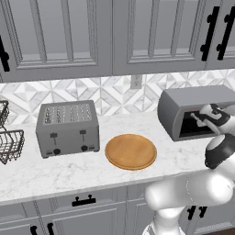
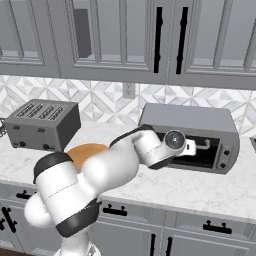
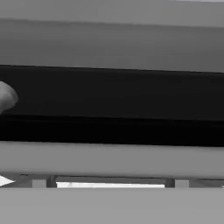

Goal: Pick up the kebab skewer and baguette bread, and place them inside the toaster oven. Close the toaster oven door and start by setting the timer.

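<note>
The toaster oven stands at the right end of the counter, a grey rounded box with its dark glass door shut. My gripper is in front of that door, by its handle. The fingertips are lost against the dark glass, so I cannot tell how the jaws stand or whether they hold anything. In the hand view the dark glass of the oven door runs across, with a grey band and a pale bar below it. The kebab skewer and the baguette bread are out of view.
A round wooden board lies bare on the marble counter in the middle. Left of it stands a grey slot toaster, and a wire basket sits at the far left. Grey wall cabinets hang overhead.
</note>
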